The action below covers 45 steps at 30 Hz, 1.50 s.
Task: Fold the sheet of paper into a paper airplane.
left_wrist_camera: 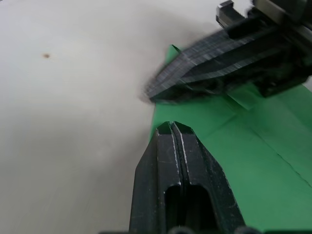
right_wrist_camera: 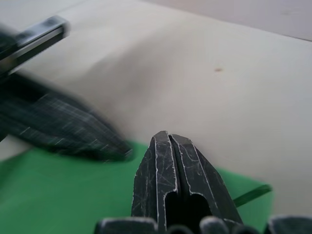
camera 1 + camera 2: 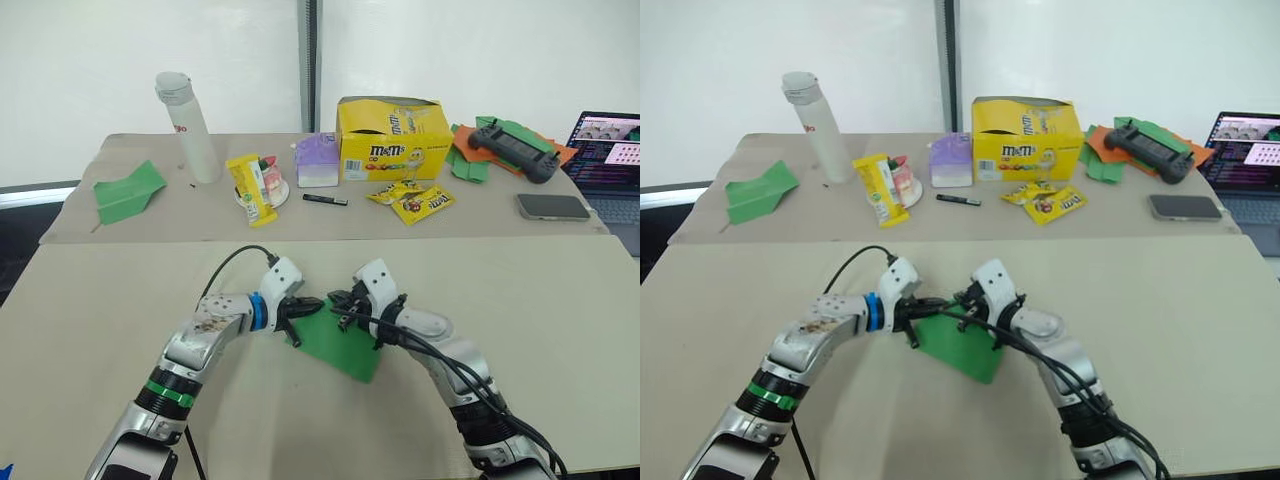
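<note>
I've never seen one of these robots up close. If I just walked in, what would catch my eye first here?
Most likely the bright green sheet of paper lying on the near table, with the left gripper and the right gripper meeting tip to tip over its far corner, both shut. Behind them, on the far table, a yellow candy box stands in the middle, with a tall white bottle to its left.
</note>
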Tool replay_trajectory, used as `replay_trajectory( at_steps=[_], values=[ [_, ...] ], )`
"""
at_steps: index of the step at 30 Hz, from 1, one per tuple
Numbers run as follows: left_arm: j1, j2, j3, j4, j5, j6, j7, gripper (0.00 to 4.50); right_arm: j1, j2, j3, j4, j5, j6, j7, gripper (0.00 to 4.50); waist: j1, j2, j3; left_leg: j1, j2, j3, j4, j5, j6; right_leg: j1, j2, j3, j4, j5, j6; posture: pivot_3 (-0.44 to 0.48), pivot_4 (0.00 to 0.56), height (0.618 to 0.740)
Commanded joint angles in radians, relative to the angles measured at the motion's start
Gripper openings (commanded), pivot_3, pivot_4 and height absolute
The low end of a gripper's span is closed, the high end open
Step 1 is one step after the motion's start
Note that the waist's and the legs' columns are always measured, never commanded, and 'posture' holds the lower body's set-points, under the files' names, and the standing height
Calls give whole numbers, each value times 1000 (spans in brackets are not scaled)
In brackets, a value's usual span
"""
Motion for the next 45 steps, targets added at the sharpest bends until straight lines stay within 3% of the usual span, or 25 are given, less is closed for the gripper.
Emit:
replay_trajectory(
  at_steps=[1, 16, 25, 35, 45],
  values=[
    [15, 4, -19, -5, 18, -3, -5, 17, 20, -35, -76, 14, -12, 55, -47, 0, 6, 0, 0, 1, 0, 0, 0, 0, 0, 1, -1, 0, 0, 0, 0, 0, 150, 740],
    [-36, -43, -36, 43, 40, -31, -18, 17, 16, -81, -161, -23, 21, -19, -5, 0, 11, 0, 0, 6, -1, 0, 0, 0, 0, 9, -1, -1, -2, 0, 1, 0, 150, 740],
    [-61, -63, -57, 86, 50, -53, -45, 17, 53, -236, -201, -129, 71, -5, 115, 0, -1, 0, 0, 2, -1, 1, 0, 0, 0, 5, 0, -1, -2, 0, 1, 0, 150, 740],
    [-74, -106, -66, 112, 66, -68, -38, 17, 96, -122, -80, -182, 44, 105, 15, 0, -1, 0, 0, 2, 0, 0, -1, 0, 0, 4, -1, -1, -2, 0, 1, 0, 150, 740],
    [-73, -108, -64, 92, 49, -77, -73, 17, 102, -95, -45, -142, 18, 144, -37, 0, -2, 0, 0, 4, 0, 0, -1, 0, 0, 6, 0, -1, -2, -1, 1, 0, 150, 740]
  ],
)
